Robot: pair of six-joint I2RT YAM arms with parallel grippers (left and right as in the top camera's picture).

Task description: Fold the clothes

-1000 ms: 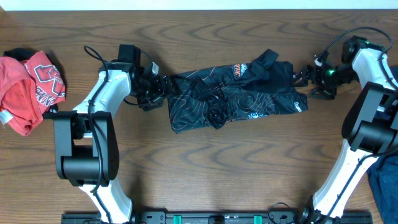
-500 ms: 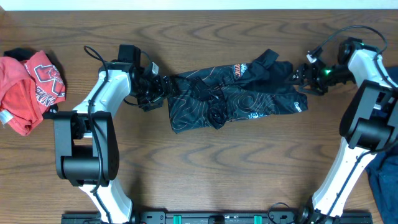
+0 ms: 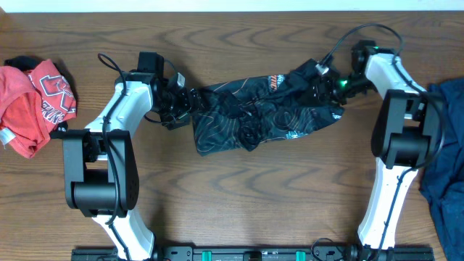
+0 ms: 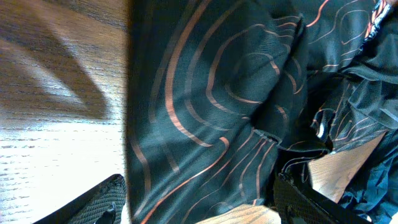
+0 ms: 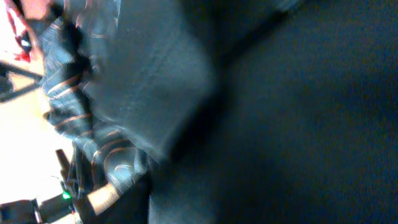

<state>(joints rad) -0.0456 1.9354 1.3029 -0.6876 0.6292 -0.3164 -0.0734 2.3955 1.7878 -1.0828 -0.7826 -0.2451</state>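
Observation:
The black jersey (image 3: 268, 116) with thin orange contour lines lies crumpled across the middle of the table. My left gripper (image 3: 190, 101) is at its left end. In the left wrist view the jersey (image 4: 205, 93) lies between the spread fingers (image 4: 99, 202), so my left gripper (image 4: 198, 186) is open. My right gripper (image 3: 324, 85) is pressed into the jersey's right end. Dark jersey cloth (image 5: 124, 81) fills the right wrist view and hides the fingers.
A red garment (image 3: 32, 101) is heaped at the far left of the wooden table (image 3: 239, 188). Dark blue cloth (image 3: 444, 145) hangs at the right edge beside the right arm's base. Cables loop over both arms.
My right arm swung left onto the jersey's right end, and that end has bunched up and shifted left. The left arm has stayed put.

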